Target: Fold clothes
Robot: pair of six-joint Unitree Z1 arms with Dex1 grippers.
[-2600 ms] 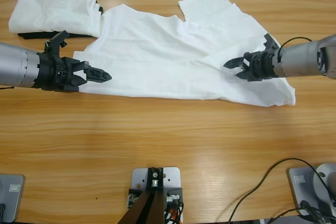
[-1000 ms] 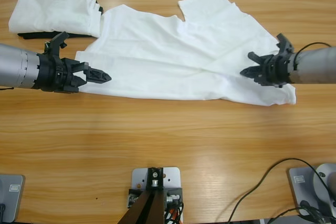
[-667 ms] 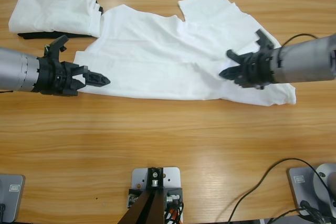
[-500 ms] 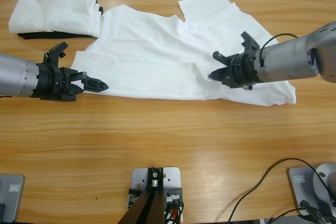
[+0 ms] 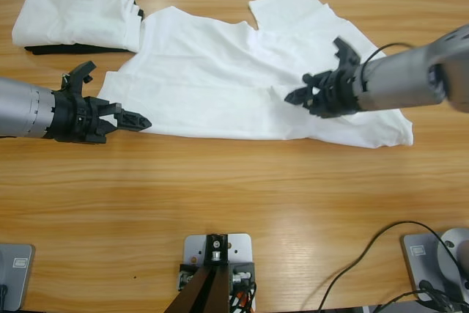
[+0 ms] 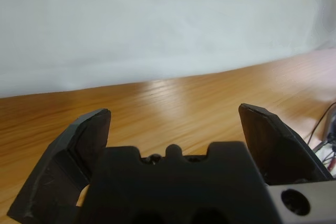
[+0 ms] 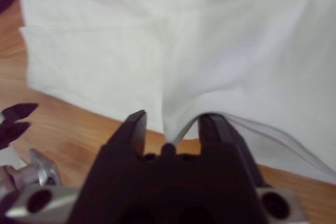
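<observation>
R gripper (image 5: 293, 96) is seen over the white T-shirt (image 5: 220, 71), right of its centre; in the R wrist view the gripper (image 7: 170, 127) has its jaws drawn close, pinching a raised ridge of the cloth (image 7: 210, 51) between them. The R arm (image 5: 410, 78) comes in from the right edge, lying above the shirt's right part.

L gripper (image 5: 143, 119) is held low by the shirt's left bottom hem, tips just at the cloth edge; contact can't be told. In the L wrist view the gripper (image 6: 173, 124) has its jaws spread wide w/ nothing between them, bare wood below and the shirt's hem (image 6: 157, 30) ahead. The L arm (image 5: 29, 108) enters from the left edge.

The T-shirt is spread, rumpled, across the upper middle of the table (image 5: 234, 196), one sleeve pointing to the far edge. A folded white garment (image 5: 77, 14) lies at the far-left corner, on top of a black garment (image 5: 44, 50) showing at its near edge. A black cable (image 5: 366, 254) loops on the table, near right.
</observation>
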